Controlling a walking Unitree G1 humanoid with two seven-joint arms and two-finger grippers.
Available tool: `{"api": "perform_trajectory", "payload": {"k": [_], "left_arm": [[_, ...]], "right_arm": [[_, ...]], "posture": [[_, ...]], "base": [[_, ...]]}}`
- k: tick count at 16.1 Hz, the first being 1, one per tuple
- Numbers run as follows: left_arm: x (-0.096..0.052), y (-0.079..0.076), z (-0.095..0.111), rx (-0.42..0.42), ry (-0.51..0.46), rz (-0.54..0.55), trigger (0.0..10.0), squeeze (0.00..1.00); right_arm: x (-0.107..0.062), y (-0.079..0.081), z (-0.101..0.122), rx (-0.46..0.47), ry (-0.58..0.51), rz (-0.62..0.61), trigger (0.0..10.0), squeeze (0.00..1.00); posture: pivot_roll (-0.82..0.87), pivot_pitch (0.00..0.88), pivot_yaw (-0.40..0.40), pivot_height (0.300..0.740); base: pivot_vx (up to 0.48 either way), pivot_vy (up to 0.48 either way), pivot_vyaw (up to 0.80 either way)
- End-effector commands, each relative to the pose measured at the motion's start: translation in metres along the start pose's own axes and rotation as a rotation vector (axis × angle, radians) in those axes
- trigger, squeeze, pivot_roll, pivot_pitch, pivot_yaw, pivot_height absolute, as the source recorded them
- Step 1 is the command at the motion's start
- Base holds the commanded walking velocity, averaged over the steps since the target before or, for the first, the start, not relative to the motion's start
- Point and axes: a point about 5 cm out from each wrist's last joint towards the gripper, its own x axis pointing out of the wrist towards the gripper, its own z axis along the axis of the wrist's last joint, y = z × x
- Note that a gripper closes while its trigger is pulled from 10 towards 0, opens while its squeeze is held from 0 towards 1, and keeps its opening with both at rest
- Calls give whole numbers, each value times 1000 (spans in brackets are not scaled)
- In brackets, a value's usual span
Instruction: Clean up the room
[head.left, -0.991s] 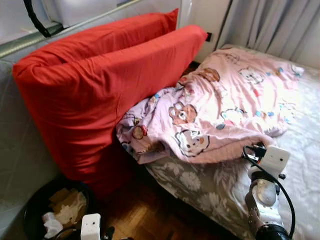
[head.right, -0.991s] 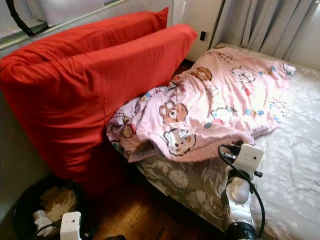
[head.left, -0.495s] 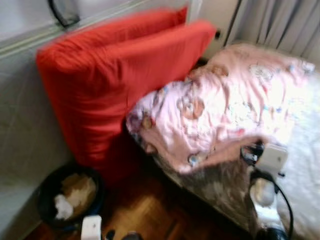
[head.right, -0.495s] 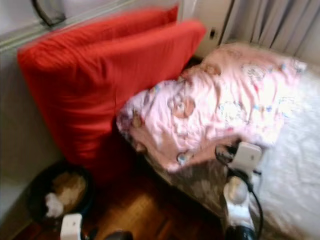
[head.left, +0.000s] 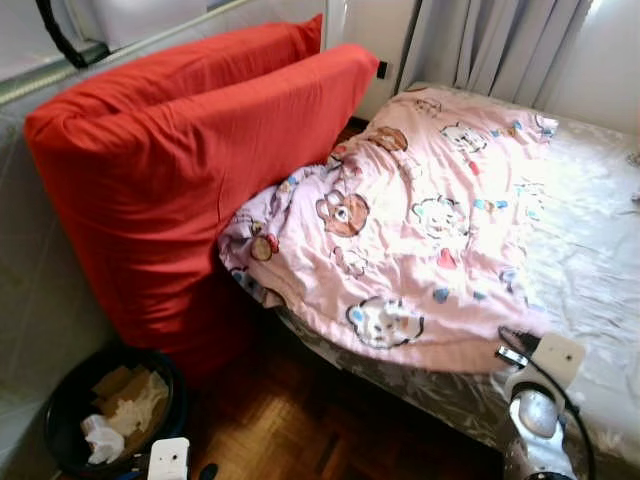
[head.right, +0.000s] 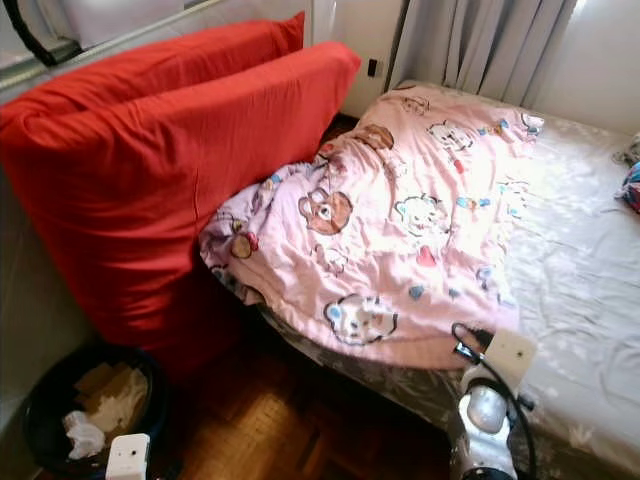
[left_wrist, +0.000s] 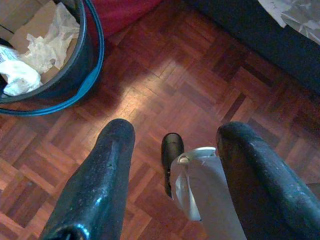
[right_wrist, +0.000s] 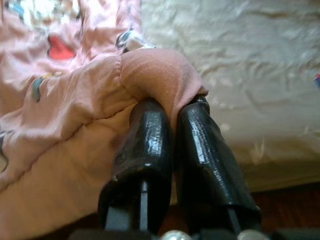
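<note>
A pink blanket with cartoon bears and cats (head.left: 420, 230) lies spread over the bed with the pale grey flowered sheet (head.left: 590, 260). The blanket covers the middle of the bed and hangs over the near edge at about 6 o'clock.

The right gripper (right_wrist: 172, 112) is down at the 5 o'clock corner of the head view. Its two black fingers (right_wrist: 150, 150) are pressed tight together on a fold of the pink blanket's edge, and the cloth bulges over the fingertips.

Two big red cushions (head.left: 190, 170) stand on their sides at 9 to 11 o'clock, leaning against the grey wall (head.left: 30, 300). The blanket's far left corner is bunched up against the front cushion, so the cushion is in the way on that side.

A round black bin with a blue rim (left_wrist: 75, 75) sits on the brown wood floor (left_wrist: 190, 85) at 7 o'clock, just beside the cushions. It holds crumpled white paper (left_wrist: 30, 60) and bits of brown card.

The left gripper (left_wrist: 172, 150) hangs low over the floor near the bin. Its fingers are apart and hold nothing.

Grey curtains (head.left: 490, 45) hang at 1 o'clock behind the bed.
</note>
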Motion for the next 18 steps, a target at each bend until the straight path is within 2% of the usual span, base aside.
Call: {"api": "perform_trajectory", "payload": {"k": [1, 4, 5, 7, 9, 10, 14, 17, 18], "left_arm": [[-2, -2, -7, 22, 25, -15, 10000, 0], [-3, -4, -8, 33, 26, -23, 10000, 0], [-3, -4, -8, 45, 27, -29, 10000, 0], [-3, -4, -8, 49, 28, -32, 10000, 0], [-3, -4, -9, 52, 27, -35, 10000, 0], [-3, -4, -9, 53, 27, -35, 10000, 0], [-3, -5, -9, 66, 28, -39, 10000, 0], [-4, -4, -9, 68, 28, -41, 10000, 0], [-4, -4, -9, 70, 28, -43, 10000, 0]], "right_arm": [[-3, -6, -14, -23, 64, -13, 10000, 0], [-9, -6, -34, -36, 179, 12, 10000, 0], [-12, -12, -46, -22, 252, -7, 10000, 0], [-15, -18, -55, -1, 305, -32, 10000, 0], [-22, -26, -71, 11, 404, -43, 10000, 0], [-25, -32, -78, -9, 435, -57, 10000, 0], [-34, -42, -94, -36, 517, -63, 10000, 0], [-36, -46, -97, -29, 530, -79, 10000, 0], [-36, -47, -96, -24, 528, -83, 10000, 216]], "posture": [[137, 107, -52, 740], [136, 106, -52, 740], [139, 105, -52, 740], [138, 104, -52, 740], [137, 104, -52, 740], [139, 106, -52, 740], [137, 108, -51, 740], [140, 109, -49, 740], [137, 110, -47, 740]], "base": [[0, 0, 0], [0, 0, 0], [0, 0, 0], [0, 0, 0], [0, 0, 0], [0, 0, 0], [0, 0, 0], [0, 0, 0], [0, 0, 0]]}}
